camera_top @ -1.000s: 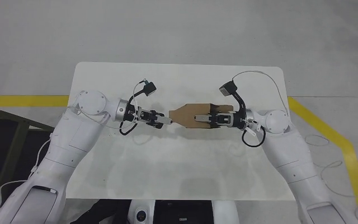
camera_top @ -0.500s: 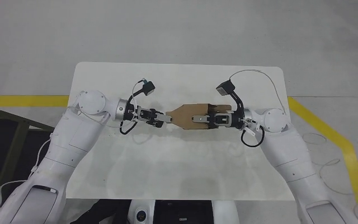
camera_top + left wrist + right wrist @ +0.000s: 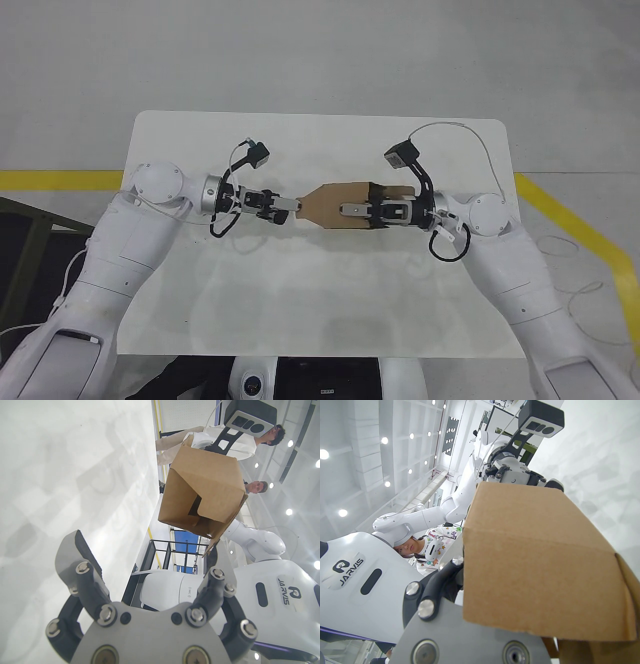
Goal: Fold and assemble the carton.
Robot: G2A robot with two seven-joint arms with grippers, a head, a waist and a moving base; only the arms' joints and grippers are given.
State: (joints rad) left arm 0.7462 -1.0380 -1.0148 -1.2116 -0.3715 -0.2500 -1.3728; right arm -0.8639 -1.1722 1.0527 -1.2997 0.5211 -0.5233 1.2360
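The carton (image 3: 335, 203) is held over the middle of the tabletop (image 3: 320, 300), clamped at one end by the right end effector (image 3: 358, 211), while the left end effector (image 3: 145, 545) is poised at its open end with fingers (image 3: 82, 550) apart. That end's loose flap should be caught squarely between those fingers and folded along its crease, with the carton braced. The white tabletop is surrounded by grey floor (image 3: 320, 50) crossed by a yellow line (image 3: 60, 180).

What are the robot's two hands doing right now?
Left gripper: open, holding nothing, just by the box.
Right gripper: shut on the box.
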